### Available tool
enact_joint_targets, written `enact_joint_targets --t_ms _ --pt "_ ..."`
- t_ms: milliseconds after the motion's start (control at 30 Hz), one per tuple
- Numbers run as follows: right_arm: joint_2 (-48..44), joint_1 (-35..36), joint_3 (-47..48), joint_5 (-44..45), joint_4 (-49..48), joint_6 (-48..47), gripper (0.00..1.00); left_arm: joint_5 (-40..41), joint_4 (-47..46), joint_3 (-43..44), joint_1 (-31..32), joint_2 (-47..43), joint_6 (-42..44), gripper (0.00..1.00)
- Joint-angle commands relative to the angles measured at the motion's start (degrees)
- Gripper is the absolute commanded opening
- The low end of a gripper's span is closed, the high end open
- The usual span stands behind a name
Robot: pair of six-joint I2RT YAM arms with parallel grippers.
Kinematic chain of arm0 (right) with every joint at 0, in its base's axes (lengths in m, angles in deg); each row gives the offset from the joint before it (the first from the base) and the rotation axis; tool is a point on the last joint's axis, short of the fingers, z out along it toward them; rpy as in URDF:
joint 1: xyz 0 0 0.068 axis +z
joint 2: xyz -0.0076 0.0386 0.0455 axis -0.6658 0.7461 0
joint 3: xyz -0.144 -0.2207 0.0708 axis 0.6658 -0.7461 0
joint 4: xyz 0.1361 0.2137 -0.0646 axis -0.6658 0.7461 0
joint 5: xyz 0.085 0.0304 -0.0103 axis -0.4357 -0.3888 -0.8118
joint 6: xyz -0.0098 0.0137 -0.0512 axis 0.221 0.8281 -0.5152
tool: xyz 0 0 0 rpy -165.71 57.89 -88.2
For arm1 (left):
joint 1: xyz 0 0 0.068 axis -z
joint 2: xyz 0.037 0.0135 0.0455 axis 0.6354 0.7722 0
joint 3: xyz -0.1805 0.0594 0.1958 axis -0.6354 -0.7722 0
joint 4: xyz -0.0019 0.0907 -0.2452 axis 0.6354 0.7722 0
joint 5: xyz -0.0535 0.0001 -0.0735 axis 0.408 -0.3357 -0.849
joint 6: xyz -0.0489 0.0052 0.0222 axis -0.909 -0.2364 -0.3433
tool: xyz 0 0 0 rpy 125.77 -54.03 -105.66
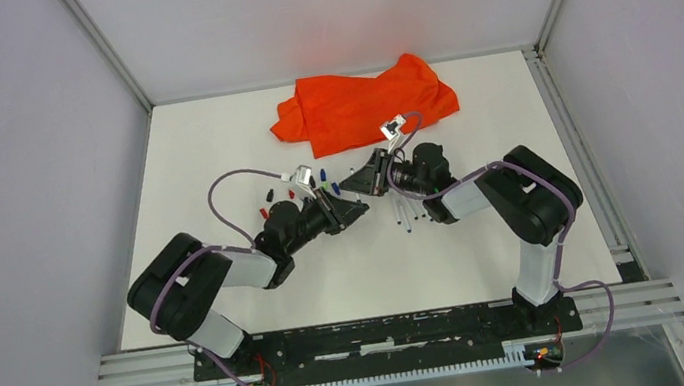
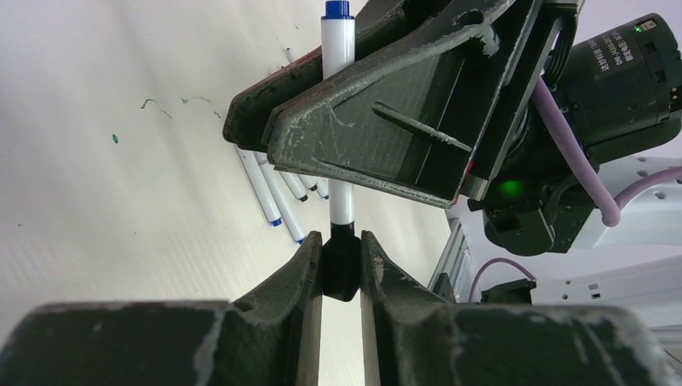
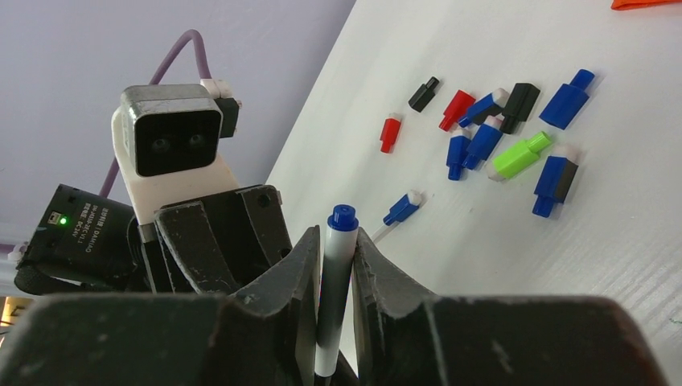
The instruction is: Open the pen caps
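Above the table (image 1: 489, 263) centre, the left gripper (image 2: 341, 253) clamps the black pen cap (image 2: 341, 277). The right gripper (image 3: 336, 241) flanks the white barrel (image 2: 338, 56); its grip cannot be told. The pen axis runs straight between both grippers.

In the left wrist view the right gripper (image 2: 251, 133) is covering the middle of the pen (image 2: 338, 36). The pen's dark lower end is sitting deep between the jaws of the left gripper (image 2: 341, 241), so what that piece is cannot be told. Toward 9 o'clock, loose pen barrels (image 2: 259, 185) are lying half hidden behind the right gripper. In the right wrist view the pen is running off the bottom edge, and it is not showing whether the jaws are pressing it. The orange cloth (image 3: 647, 2) is being cut off at 1 o'clock. From above, the pen caps (image 1: 292, 193) are showing as mere specks.
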Motion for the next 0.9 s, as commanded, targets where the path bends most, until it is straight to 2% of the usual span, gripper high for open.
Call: enact_joint_targets --t_ms 0,867 --pt "-1.8 -0.4 1.7 -0.1 0.0 -2.2 0.24 0.3 3.9 1.0 0.2 -3.8 4.9 0.02" --pt "-4.5 -3.3 0.5 -0.5 2.2 -3.9 0.23 6.4 15.3 1.5 -0.3 -7.0 7.4 0.02"
